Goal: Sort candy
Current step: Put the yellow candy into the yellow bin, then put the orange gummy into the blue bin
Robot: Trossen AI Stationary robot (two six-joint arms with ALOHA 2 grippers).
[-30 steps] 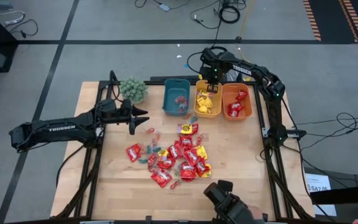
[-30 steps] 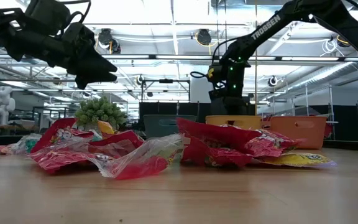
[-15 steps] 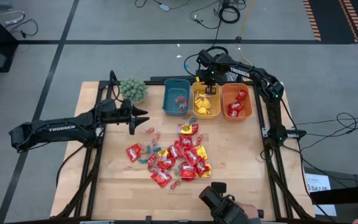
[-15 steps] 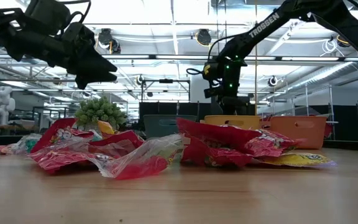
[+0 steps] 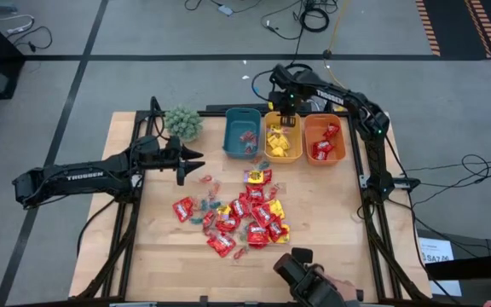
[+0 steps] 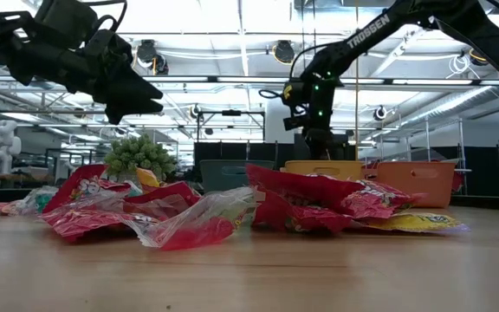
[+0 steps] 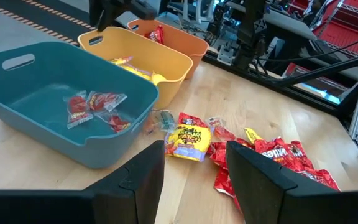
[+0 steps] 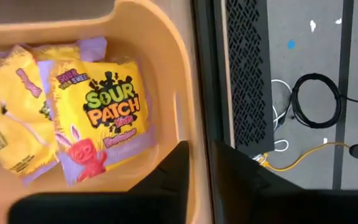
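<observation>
My right pincer (image 5: 285, 113) hangs over the far end of the yellow bin (image 5: 273, 152), fingers slightly parted, holding nothing. My left pincer (image 5: 196, 159) hovers half-spread beside the plant (image 5: 182, 122). Candy (image 5: 241, 213) lies heaped mid-counter (image 5: 160, 247).

Right gripper (image 5: 284, 116) now higher above yellow bin (image 5: 268, 150), fingers slightly parted.

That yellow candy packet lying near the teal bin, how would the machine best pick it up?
Probably straight from above, pinching across the short width of the yellow packet. It lies flat on the table with other candy right beside it; the teal bin stands close on one side. The left end effector hovers nearby with its fingers apart.
</observation>
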